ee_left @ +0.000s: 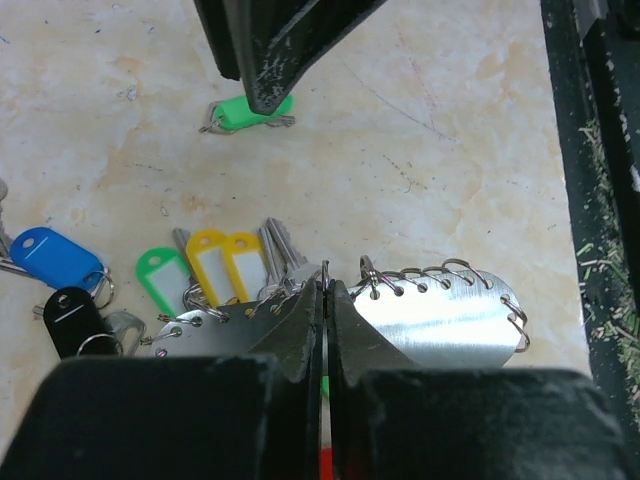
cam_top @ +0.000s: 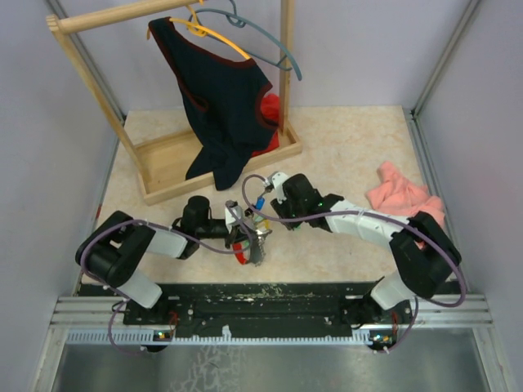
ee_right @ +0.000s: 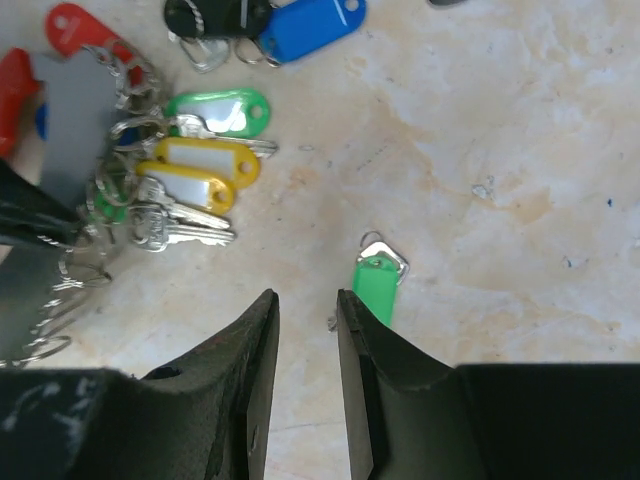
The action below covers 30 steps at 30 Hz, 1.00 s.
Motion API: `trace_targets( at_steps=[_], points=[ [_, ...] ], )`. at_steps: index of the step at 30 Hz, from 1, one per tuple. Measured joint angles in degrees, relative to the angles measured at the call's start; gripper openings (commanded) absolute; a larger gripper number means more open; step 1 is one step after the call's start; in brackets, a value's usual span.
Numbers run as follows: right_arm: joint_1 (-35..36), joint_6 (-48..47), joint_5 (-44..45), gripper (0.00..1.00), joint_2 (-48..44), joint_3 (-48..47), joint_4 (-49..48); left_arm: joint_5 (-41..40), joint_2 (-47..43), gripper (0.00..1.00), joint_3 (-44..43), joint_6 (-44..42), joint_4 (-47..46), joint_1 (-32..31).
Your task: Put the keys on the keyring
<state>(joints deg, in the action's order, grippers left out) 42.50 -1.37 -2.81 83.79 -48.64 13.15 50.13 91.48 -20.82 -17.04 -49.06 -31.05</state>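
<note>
While the left gripper (ee_left: 325, 292) pinches the keyring (ee_left: 440, 315) by its grey plate, jaws shut tight on the thin metal, the keys (ee_left: 225, 265) fan out beside that plate on the table (ee_left: 450, 120), with yellow, green, blue and black tags. One green key (ee_right: 378, 287) lies well apart, at the tips of the right gripper (ee_right: 306, 312), whose jaws stand narrowly apart, holding nothing.

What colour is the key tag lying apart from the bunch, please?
The key tag is green; right wrist view shows it best.
</note>
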Motion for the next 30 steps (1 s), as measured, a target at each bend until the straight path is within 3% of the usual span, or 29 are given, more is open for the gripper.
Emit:
trace_targets(
  at_steps=[10, 30],
  points=[
    [0.09, -3.45, 8.52, 0.26, 9.81, -6.03, 2.71, -3.69, -2.86, 0.01, -0.07, -7.06, 5.51, -1.99],
    [3.89, -6.21, 15.10, 0.24, 19.04, -16.70, 11.43, -5.05, -2.78, 0.01, -0.42, -7.67, 6.36, -2.08]
  ],
)
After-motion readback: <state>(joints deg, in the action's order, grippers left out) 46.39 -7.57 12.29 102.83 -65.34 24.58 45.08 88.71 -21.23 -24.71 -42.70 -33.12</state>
